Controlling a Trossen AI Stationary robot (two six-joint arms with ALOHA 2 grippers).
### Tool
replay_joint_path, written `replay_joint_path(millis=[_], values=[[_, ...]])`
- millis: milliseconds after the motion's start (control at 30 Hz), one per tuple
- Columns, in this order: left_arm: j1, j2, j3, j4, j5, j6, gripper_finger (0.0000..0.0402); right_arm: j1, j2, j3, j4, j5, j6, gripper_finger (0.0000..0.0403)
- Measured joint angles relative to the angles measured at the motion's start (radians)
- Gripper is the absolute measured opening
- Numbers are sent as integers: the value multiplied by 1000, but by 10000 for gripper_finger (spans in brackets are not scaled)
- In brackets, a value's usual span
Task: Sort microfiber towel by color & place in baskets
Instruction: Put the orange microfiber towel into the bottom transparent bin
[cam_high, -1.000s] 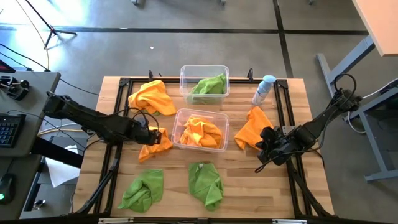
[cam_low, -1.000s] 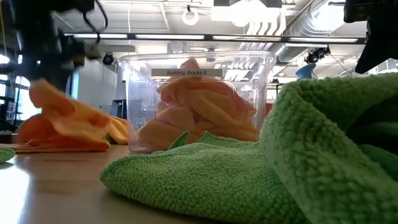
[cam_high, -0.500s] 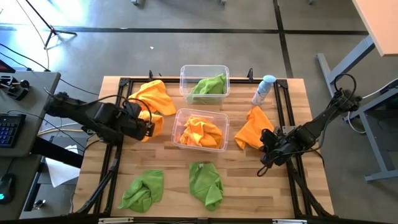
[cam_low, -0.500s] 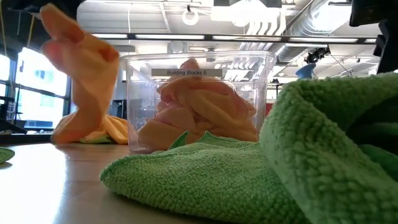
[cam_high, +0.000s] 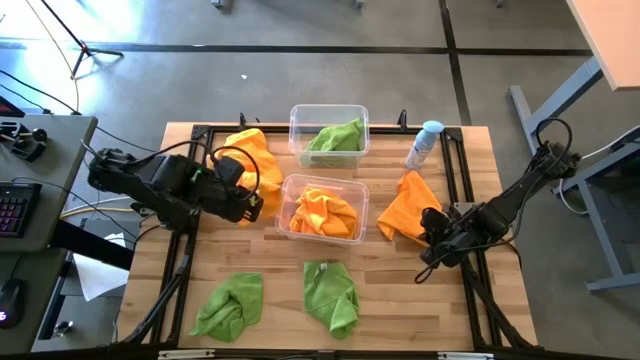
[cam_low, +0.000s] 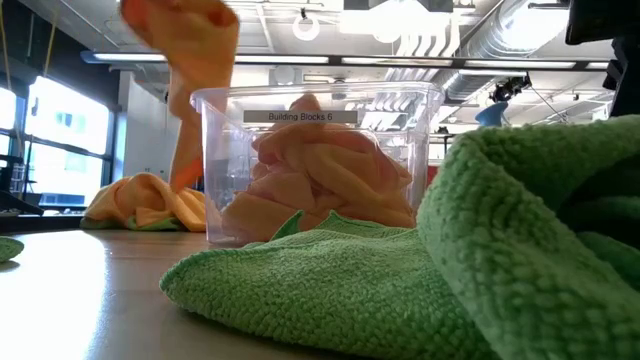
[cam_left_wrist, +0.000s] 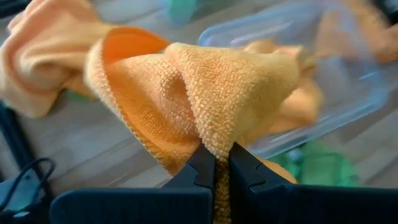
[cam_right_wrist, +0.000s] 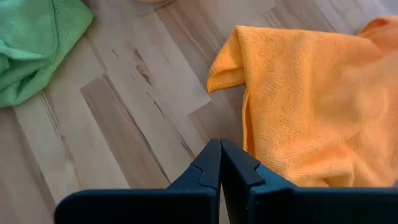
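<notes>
My left gripper (cam_high: 252, 207) is shut on an orange towel (cam_low: 190, 50), raised just left of the near basket (cam_high: 350, 232), which holds a crumpled orange towel. The far basket (cam_high: 296, 118) holds a green towel (cam_high: 335, 137). Another orange towel (cam_high: 245, 150) lies bunched at the far left. My right gripper (cam_high: 430, 238) is shut, hovering low at the near edge of an orange towel (cam_right_wrist: 311, 99) spread on the right side. Two green towels (cam_high: 228, 305) (cam_high: 330, 295) lie crumpled near the table's near edge. My left gripper pinches the orange towel between its two fingers (cam_left_wrist: 199, 168) at a bunched fold (cam_left_wrist: 214, 140), several layers together. The towel is lifted clear of the table; in the low view it hangs beside the near basket's left wall, and the gripper itself is out of that view.
A pale spray bottle (cam_high: 424, 145) stands at the far right, beyond the right-hand orange towel. Black rails (cam_high: 455, 190) run along both sides of the table. Bare wood shows between the near basket and the two green towels.
My left gripper has risen with the orange towel, which lay on the table a second ago, and carried it right toward the near basket. The towel is now lifted clear and hangs by the basket's left wall.
</notes>
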Motion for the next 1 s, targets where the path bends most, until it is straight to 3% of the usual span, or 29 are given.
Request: replay_joint_path(millis=[267, 500, 767, 1000], values=[[-27, 140, 303, 12, -104, 25, 0, 0, 0, 0, -31, 21, -107, 0], [-31, 303, 478, 136, -95, 81, 0, 0, -1, 0, -115, -16, -192, 0], [-56, 468, 597, 176, -70, 19, 0, 0, -43, -11, -123, -2, -308, 0], [-66, 532, 621, 321, -69, 71, 0, 0, -188, -161, -16, -28, -291, 0]])
